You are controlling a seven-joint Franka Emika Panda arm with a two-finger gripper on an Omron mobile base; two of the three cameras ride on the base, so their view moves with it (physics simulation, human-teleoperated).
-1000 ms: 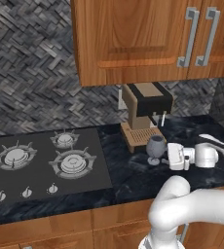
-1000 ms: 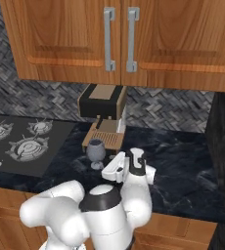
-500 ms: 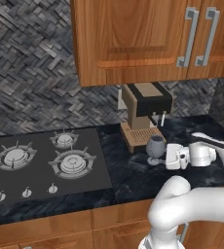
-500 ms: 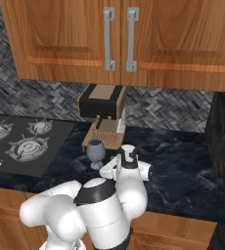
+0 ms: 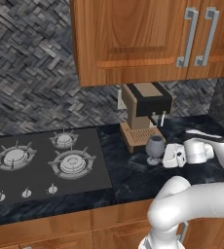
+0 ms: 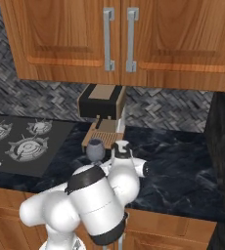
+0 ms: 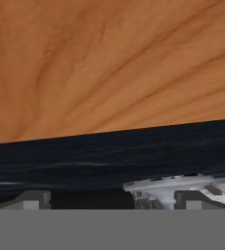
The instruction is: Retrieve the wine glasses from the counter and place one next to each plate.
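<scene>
Jaws spread wide, gripper level w/ the glass & just beside it, nothing pinched. Glass stands upright on the counter mid-depth, just in front of the coffee machine, well back from the front edge. Risk: a sideways approach nudges the bowl & topples it, as the foot is small.

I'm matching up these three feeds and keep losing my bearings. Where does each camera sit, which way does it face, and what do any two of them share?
Left base view: behind the arm on its left, looking down at the counter; the white arm rises lower right, open pincer by a wine glass.
Right base view: behind on its right; arm lower left.
Hand view: on the hand, facing wood, with the glass's foot low.
Both base views share the glass, coffee machine and stove.
</scene>
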